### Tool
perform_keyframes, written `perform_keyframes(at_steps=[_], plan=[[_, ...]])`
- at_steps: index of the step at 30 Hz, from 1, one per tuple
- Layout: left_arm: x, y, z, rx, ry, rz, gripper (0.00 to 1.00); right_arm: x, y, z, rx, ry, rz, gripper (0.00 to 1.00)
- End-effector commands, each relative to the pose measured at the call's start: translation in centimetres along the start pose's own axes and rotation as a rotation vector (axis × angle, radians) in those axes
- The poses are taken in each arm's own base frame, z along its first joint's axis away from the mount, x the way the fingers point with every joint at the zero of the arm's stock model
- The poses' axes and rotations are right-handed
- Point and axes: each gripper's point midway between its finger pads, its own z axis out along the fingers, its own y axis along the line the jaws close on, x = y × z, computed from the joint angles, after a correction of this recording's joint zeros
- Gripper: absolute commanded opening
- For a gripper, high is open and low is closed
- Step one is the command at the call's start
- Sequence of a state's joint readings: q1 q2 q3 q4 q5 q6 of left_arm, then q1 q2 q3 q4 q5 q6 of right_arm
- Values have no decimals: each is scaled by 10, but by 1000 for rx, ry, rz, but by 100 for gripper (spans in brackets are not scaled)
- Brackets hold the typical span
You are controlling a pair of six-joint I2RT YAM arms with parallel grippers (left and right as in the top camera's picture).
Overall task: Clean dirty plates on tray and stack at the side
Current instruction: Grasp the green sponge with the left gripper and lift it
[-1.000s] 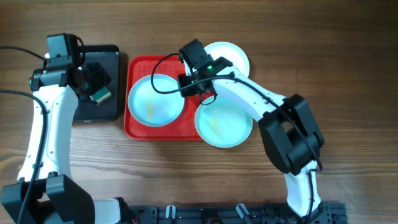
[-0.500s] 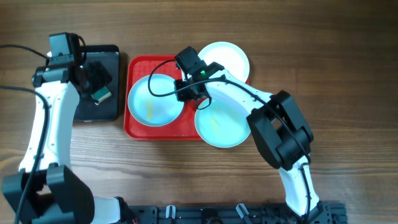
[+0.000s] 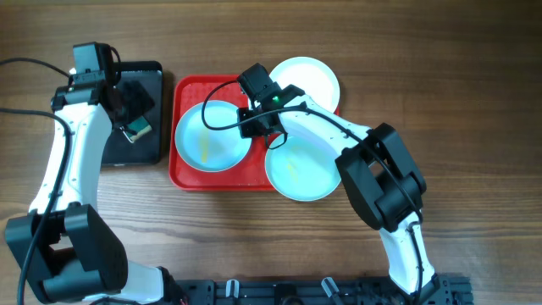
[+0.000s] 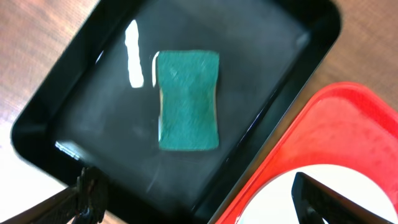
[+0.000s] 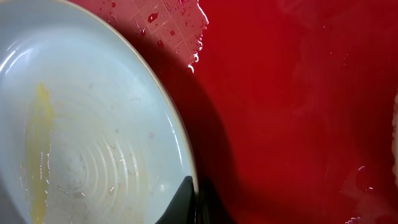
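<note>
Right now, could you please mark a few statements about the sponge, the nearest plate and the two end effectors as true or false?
1. The green sponge lies in the black bin. True.
2. The left end effector grips the sponge. False: it hangs open above the bin, with nothing between its fingers.
3. The right end effector is closed on the rim of the left mint-blue plate. True.
4. That plate is clean. False: a yellow smear runs down its inside.
</note>
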State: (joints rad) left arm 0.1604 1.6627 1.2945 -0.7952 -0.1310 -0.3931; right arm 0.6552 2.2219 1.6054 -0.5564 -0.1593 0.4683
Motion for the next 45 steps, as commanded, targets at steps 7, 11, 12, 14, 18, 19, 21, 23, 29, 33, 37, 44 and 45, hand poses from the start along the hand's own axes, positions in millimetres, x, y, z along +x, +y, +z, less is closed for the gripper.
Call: perform_keyframes(at_steps=[7, 11, 12, 14, 18, 19, 21, 23, 29, 33, 37, 44, 45], plan=[[-13, -6, 40, -17, -17, 13, 86, 0, -7, 9, 36, 2, 7, 4], [-12, -7, 68, -27, -2, 11, 88, 0, -7, 9, 36, 3, 7, 4], [-12, -7, 75, -27, -2, 11, 89, 0, -7, 9, 36, 3, 7, 4], [-13, -8, 86, -27, -4, 7, 88, 0, -7, 9, 36, 2, 7, 4], [-8, -7, 96, -37, 16, 10, 84, 1, -7, 9, 38, 5, 7, 4], [-7, -6, 98, -39, 22, 11, 83, 1, -7, 9, 38, 5, 7, 4], [-3, -5, 102, -47, 35, 13, 80, 1, -7, 9, 37, 5, 7, 4], [-1, -4, 105, -51, 45, 15, 77, 1, -7, 9, 37, 5, 7, 4], [0, 0, 108, -71, 47, 15, 79, 1, -7, 9, 38, 6, 7, 4], [4, 5, 106, -93, 62, 18, 86, 1, -7, 9, 38, 5, 7, 4], [2, 5, 102, -89, 54, 16, 87, 0, -7, 9, 36, 1, 6, 4], [4, 5, 105, -93, 62, 17, 74, 0, -7, 9, 36, 2, 7, 4], [4, 5, 106, -94, 63, 17, 74, 0, -7, 9, 36, 2, 7, 4]])
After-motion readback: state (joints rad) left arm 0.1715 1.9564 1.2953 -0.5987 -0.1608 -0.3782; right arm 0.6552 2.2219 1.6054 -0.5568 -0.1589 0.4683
